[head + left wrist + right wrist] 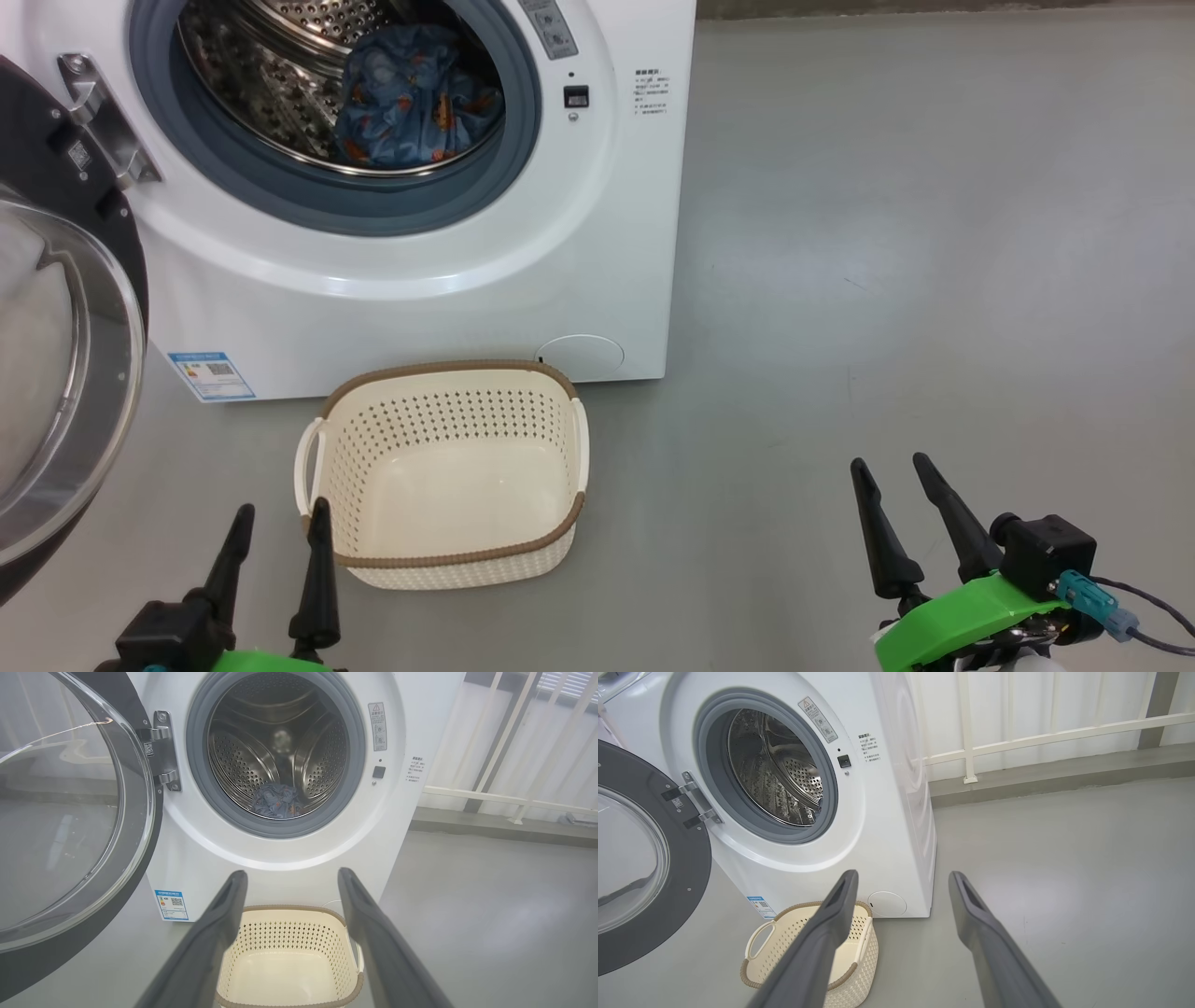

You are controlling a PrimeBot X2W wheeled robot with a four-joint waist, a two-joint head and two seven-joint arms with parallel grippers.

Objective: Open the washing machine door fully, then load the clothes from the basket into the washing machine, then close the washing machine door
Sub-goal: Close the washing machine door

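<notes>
The white washing machine stands with its door swung wide open to the left. Blue printed clothes lie inside the steel drum. The cream basket sits on the floor in front of the machine, with nothing in it. My left gripper is open just left of the basket's near corner. My right gripper is open over bare floor to the right.
Grey floor spreads to the right of the machine. In the wrist views a white railing and a low kerb run behind the machine. A round filter cover sits low on the machine's front.
</notes>
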